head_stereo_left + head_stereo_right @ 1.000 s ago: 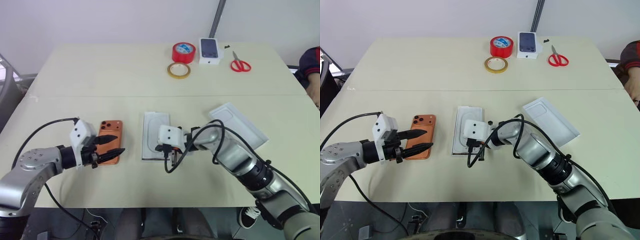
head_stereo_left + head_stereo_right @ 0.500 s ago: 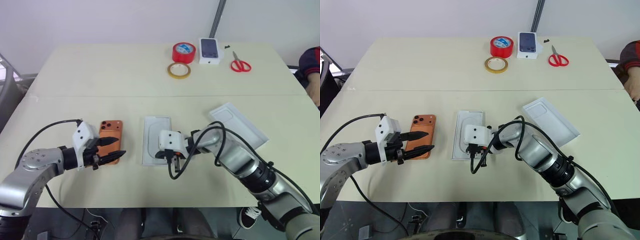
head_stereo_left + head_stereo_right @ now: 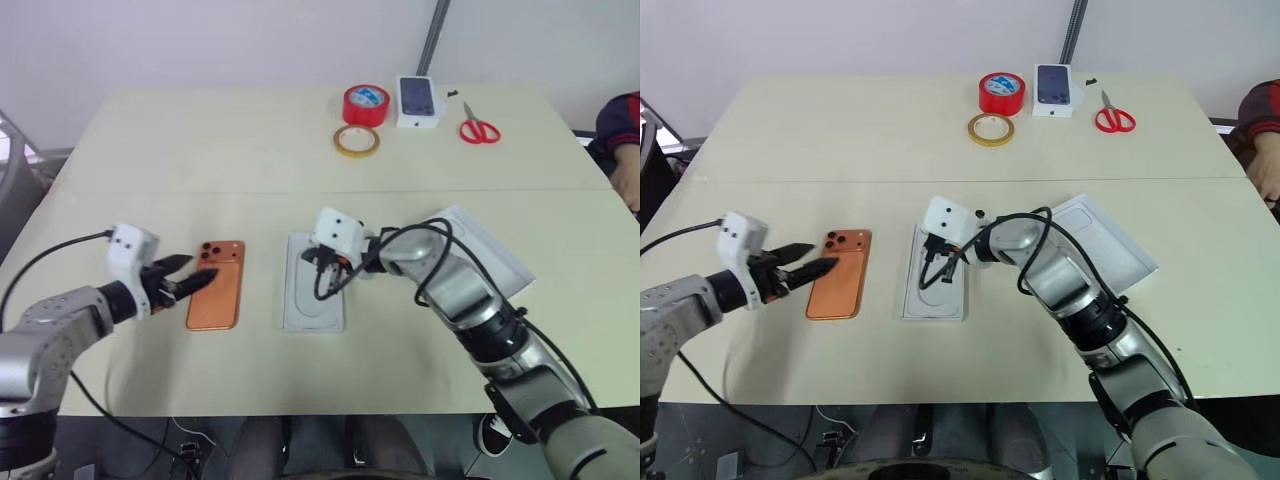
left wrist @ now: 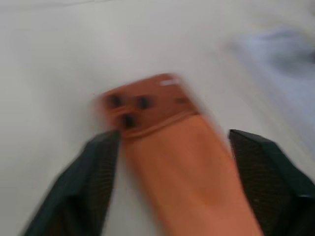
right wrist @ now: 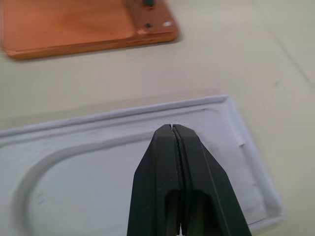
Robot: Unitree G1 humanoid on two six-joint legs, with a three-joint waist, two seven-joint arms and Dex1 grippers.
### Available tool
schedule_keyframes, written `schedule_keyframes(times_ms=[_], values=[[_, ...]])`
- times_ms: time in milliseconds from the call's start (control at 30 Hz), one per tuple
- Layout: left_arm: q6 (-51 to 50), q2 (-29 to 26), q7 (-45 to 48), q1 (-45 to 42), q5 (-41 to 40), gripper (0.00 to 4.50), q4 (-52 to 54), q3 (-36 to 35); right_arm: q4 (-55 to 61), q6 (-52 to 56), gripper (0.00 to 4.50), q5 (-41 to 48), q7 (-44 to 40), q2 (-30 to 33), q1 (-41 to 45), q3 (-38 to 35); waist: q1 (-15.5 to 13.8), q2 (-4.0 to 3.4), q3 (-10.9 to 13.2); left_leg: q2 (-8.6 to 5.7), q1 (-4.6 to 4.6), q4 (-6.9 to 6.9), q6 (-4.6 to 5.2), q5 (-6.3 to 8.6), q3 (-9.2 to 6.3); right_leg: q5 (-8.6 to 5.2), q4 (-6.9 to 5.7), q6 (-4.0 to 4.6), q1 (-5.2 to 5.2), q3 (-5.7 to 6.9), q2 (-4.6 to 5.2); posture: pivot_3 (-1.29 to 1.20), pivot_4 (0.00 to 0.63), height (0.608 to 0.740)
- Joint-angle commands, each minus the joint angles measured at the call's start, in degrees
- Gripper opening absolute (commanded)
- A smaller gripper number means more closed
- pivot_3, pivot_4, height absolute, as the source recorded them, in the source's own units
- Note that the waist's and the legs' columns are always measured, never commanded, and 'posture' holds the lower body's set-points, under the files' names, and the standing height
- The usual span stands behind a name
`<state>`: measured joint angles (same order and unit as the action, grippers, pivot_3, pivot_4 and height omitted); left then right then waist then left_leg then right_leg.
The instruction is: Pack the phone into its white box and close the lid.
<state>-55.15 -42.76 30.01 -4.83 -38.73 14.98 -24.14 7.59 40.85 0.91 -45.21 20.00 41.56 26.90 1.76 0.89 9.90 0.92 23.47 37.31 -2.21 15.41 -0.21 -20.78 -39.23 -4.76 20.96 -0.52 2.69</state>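
Phone [image 3: 215,296] lay flat on the tabletop [image 3: 200,150], left of the white insert [image 3: 312,295]; left gripper [image 3: 190,279] jaws wide astride it, right gripper [image 5: 176,132] jaws shut over the insert, probably to clear it away.

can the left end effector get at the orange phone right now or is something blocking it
Probably yes. The left end effector is open and sits at the phone near its camera end, one finger on each side in the wrist view. Nothing lies between them on the table.
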Motion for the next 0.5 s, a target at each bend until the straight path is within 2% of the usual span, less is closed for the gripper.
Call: schedule_keyframes(times_ms=[33,200,500], values=[[-7.20,0.09,-5.29,-1.15,-1.88,4.46,0.85,-4.58,0.83,-2.18,0.00,-1.17,0.52,-2.75,2.22,2.48,0.41,0.00,0.00,0.00,0.00,-0.01,0.00,0.00,0.00,0.00,0.00,0.00,0.00,0.00,0.01,0.00,0.150,0.740],[-18.26,1.53,-8.08,-4.28,-6.02,4.46,-0.42,-6.33,-3.78,-3.74,0.00,-4.47,0.29,-6.64,4.57,8.40,0.50,0.07,-0.04,-0.01,0.01,0.03,-0.05,-0.03,-0.01,0.00,-0.02,0.00,-0.02,0.00,0.02,0.00,0.150,0.740],[-32.15,4.53,-8.47,-5.77,-10.18,4.46,4.08,-2.10,-12.20,-4.68,0.00,-8.78,-1.99,-10.98,8.53,14.54,0.69,0.07,-0.07,-0.04,-0.02,0.01,-0.40,-0.23,-0.01,0.00,-0.04,0.00,0.00,0.00,0.04,0.00,0.150,0.740]])
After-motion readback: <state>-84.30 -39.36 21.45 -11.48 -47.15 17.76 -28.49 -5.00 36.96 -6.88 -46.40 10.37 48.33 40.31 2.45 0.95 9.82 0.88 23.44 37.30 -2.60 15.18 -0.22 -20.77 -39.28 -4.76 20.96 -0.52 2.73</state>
